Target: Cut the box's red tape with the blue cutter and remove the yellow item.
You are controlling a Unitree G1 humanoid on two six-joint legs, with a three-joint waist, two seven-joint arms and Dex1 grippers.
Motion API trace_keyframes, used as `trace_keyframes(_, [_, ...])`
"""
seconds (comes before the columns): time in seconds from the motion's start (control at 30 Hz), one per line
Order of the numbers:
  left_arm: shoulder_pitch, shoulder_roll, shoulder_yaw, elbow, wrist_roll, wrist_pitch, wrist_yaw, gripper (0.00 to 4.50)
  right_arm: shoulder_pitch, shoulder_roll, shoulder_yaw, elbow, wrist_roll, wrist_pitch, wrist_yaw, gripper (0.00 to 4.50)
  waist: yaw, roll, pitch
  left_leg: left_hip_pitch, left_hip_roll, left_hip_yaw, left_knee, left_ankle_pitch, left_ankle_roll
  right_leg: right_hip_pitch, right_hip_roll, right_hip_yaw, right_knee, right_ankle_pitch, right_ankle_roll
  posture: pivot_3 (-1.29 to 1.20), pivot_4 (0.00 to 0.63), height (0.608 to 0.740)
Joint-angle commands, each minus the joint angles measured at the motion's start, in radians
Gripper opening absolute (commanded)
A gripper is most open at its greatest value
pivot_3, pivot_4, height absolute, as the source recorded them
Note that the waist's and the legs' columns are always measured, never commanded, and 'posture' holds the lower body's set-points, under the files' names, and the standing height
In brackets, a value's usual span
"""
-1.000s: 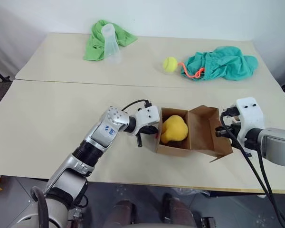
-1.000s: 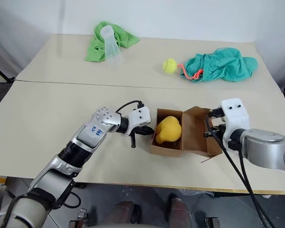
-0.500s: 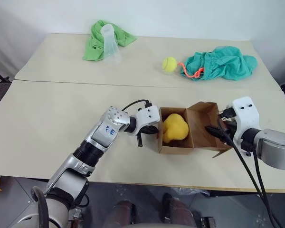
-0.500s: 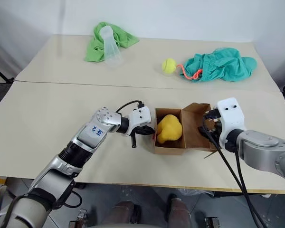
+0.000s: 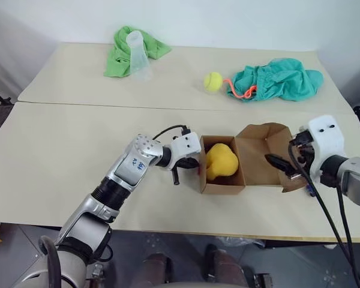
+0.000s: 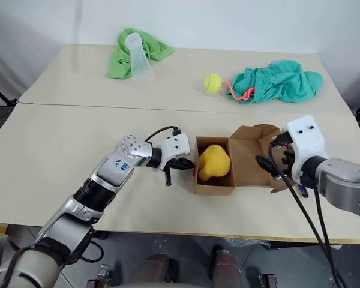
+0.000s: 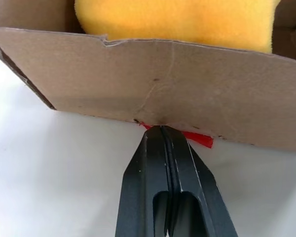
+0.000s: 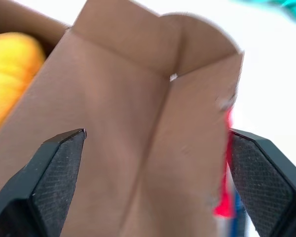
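Observation:
The brown box (image 5: 219, 183) stands open near the table's front, with the yellow item (image 5: 221, 162) inside. Its lid flap (image 5: 261, 159) is folded out to the right. My left gripper (image 5: 194, 163) is shut, its tips against the box's left wall, right at a scrap of red tape (image 7: 198, 138). My right gripper (image 5: 285, 167) is open, and the flap's outer end lies between its fingers (image 8: 54, 170) without being pinched. More red tape (image 8: 224, 197) clings to the flap's edge, beside a blue sliver (image 8: 237, 222) that may be the cutter.
At the back left lies a green cloth (image 5: 123, 51) with a clear plastic cup (image 5: 138, 54) on it. A tennis ball (image 5: 213, 81) and a teal cloth (image 5: 282, 78) with an orange cord (image 5: 243, 91) lie at the back right. A seam (image 5: 78, 105) crosses the table.
My right gripper opened, let go of the lid flap and drew right and slightly up. The flap now lies further open to the right. The left arm kept still.

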Motion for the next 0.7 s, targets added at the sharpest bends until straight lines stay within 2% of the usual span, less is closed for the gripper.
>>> trace_keyframes(0.03, [-0.009,0.017,0.038,-0.004,-0.003,0.002,0.009,0.00,0.006,-0.003,-0.092,0.011,-0.082,-0.030,0.080,4.48,0.000,0.000,0.000,0.000,0.000,0.000,0.000,0.000,0.000,0.000,0.000,0.000,0.000,0.000,0.000,0.00,0.150,0.740])
trace_keyframes(0.17, [-0.029,0.024,0.084,0.025,-0.021,0.022,0.017,0.00,0.023,0.004,-0.163,0.011,-0.121,-0.037,0.184,4.48,0.000,0.000,0.000,0.001,0.000,0.001,0.000,0.000,0.000,0.000,0.000,0.001,0.001,0.000,0.000,0.00,0.150,0.740])
trace_keyframes(0.4, [-0.138,0.008,0.279,0.057,-0.179,0.126,0.005,0.00,0.239,-0.004,-0.367,-0.078,-0.172,-0.060,0.542,4.48,0.003,0.000,0.000,0.001,-0.001,0.000,0.000,0.000,0.000,0.001,0.000,0.000,0.001,0.000,0.001,0.00,0.150,0.740])
trace_keyframes(0.53, [-0.204,0.001,0.301,0.041,-0.227,0.136,-0.023,0.00,0.332,0.039,-0.462,-0.124,-0.211,-0.110,0.686,4.48,0.001,0.000,0.000,0.003,-0.001,0.000,0.000,0.000,0.001,0.003,0.000,0.001,0.000,0.001,0.002,0.00,0.150,0.740])
trace_keyframes(0.63, [-0.264,-0.024,0.277,0.035,-0.254,0.146,-0.054,0.55,0.400,0.078,-0.518,-0.150,-0.272,-0.165,0.764,4.50,0.004,0.000,0.000,0.004,-0.002,0.000,0.001,0.000,0.001,0.004,0.000,0.001,0.001,0.001,0.002,0.00,0.150,0.740])
trace_keyframes(0.7, [-0.283,-0.031,0.231,0.025,-0.250,0.139,-0.090,1.13,0.424,0.097,-0.534,-0.164,-0.296,-0.186,0.788,4.50,0.002,0.000,0.000,0.004,-0.002,0.000,0.001,0.000,0.001,0.004,0.000,0.002,0.001,0.001,0.002,0.00,0.150,0.740])
